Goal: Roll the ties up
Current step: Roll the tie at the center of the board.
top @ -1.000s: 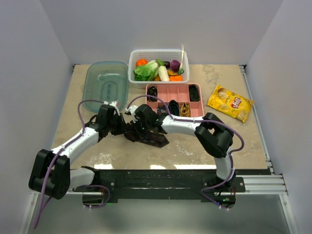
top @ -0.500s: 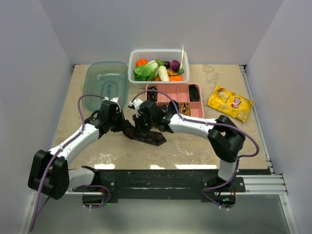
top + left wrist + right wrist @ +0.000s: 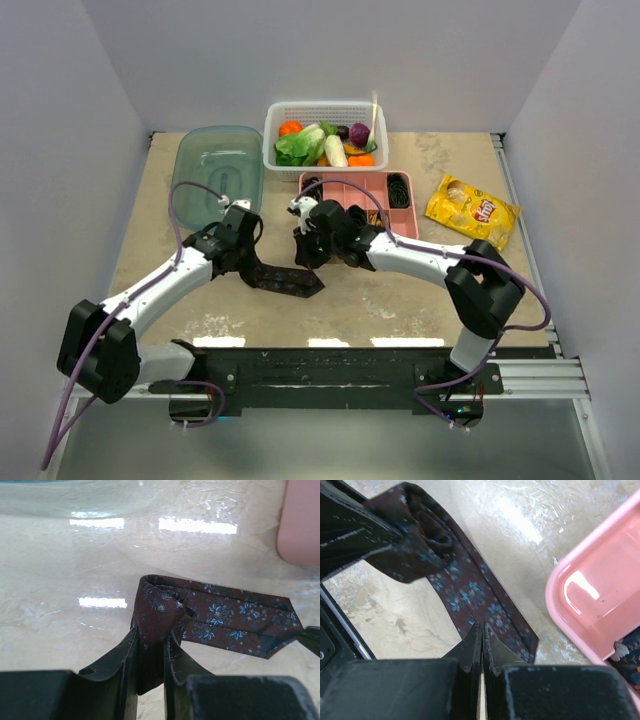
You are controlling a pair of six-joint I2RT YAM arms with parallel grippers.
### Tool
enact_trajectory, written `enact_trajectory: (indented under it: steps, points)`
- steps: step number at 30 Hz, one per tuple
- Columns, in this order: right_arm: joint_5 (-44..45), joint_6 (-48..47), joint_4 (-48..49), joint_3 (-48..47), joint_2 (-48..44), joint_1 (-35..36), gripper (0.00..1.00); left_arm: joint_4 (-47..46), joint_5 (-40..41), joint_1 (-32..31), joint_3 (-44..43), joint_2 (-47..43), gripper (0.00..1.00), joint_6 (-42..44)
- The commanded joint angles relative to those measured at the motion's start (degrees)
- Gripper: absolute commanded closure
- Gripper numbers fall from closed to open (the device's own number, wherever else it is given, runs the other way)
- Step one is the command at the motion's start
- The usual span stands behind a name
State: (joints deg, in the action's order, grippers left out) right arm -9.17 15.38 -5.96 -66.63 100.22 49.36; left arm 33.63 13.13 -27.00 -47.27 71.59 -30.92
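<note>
A dark maroon tie (image 3: 288, 281) lies on the beige worktop (image 3: 400, 300). The left gripper (image 3: 247, 262) seems to pinch its left end. Behind sit a pink tray (image 3: 414, 215), vegetable basket (image 3: 325, 105), teal container (image 3: 215, 170) and yellow chip bag (image 3: 472, 210).

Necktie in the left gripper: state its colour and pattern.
Dark maroon fabric necktie with small blue flowers, clearest in the left wrist view.

The whole table (image 3: 400, 300) is taken in from above and behind the arm bases, facing down and forward. The left wrist view is set low and close behind the left gripper (image 3: 150, 632), facing steeply down at the tabletop; the right is aimed steeply down past the right gripper (image 3: 482, 627). The maroon tie (image 3: 225, 620) and pink tray (image 3: 600, 595) (a mere corner at left) are shared by all three.
</note>
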Motion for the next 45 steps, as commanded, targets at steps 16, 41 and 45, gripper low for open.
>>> enact_trajectory:
  steps: [16, 41, 45]
  points:
    - [-1.1, 2.2, 1.8, 5.8, -8.7, -3.8, 1.0, 13.0, 29.5, -16.1, -11.0, 17.1, 1.0, -14.7]
    - [-1.0, 2.9, 2.5, 9.7, -9.4, -5.5, 1.0, 5.8, 18.0, -24.1, -13.6, 27.0, 0.87, -17.2]
    - [-1.5, 2.9, 2.6, 9.6, -9.2, -5.5, 1.0, 3.3, 15.2, -24.1, -11.8, 25.9, 0.72, -16.8]
